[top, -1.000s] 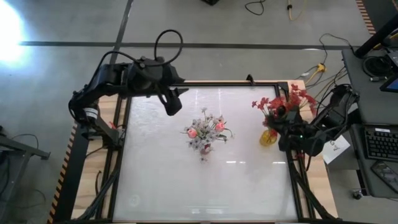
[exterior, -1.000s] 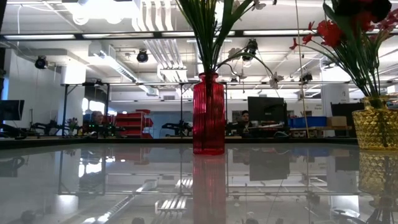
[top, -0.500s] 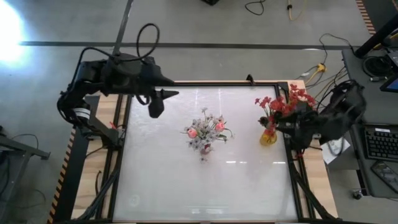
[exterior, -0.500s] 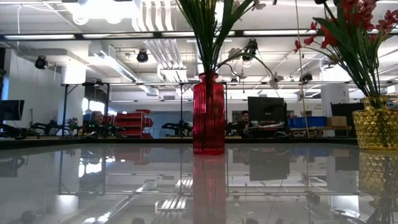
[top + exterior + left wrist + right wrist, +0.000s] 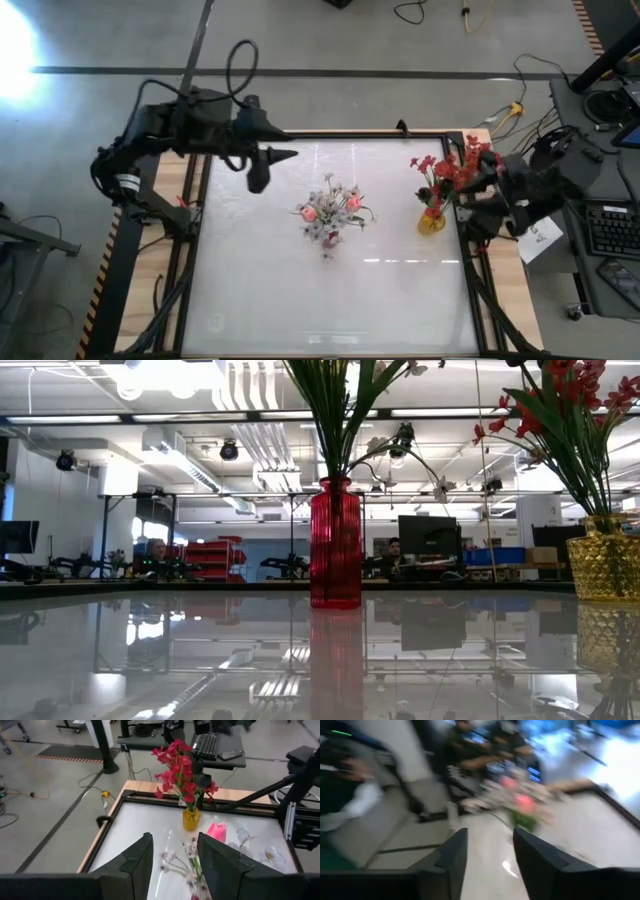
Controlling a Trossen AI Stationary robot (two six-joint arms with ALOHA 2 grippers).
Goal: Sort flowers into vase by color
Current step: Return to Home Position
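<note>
A red vase [image 5: 329, 238] stands at the table's middle and holds pale white sprays and pink buds [image 5: 330, 210]; it also shows in the low view [image 5: 335, 545]. A yellow vase [image 5: 431, 221] near the right edge holds the red sprays [image 5: 455, 165]; it also shows in the low view [image 5: 604, 566] and the left wrist view [image 5: 191, 818]. My left gripper [image 5: 258, 175] hangs open and empty over the far left corner [image 5: 172, 862]. My right gripper [image 5: 474, 203] is open and empty just right of the yellow vase [image 5: 489, 855].
The dark frame [image 5: 465, 260] runs round the glossy white table. A desk with a keyboard [image 5: 608, 228] and cables lies beyond the right edge. People sit at desks in the room behind [image 5: 393, 550]. Bare table lies near the front edge [image 5: 330, 300].
My right gripper has drawn back from the red sprays toward the table's right edge. The red sprays, bent over before, now stand more upright in the yellow vase. My left gripper has gone a little toward the table's left edge.
</note>
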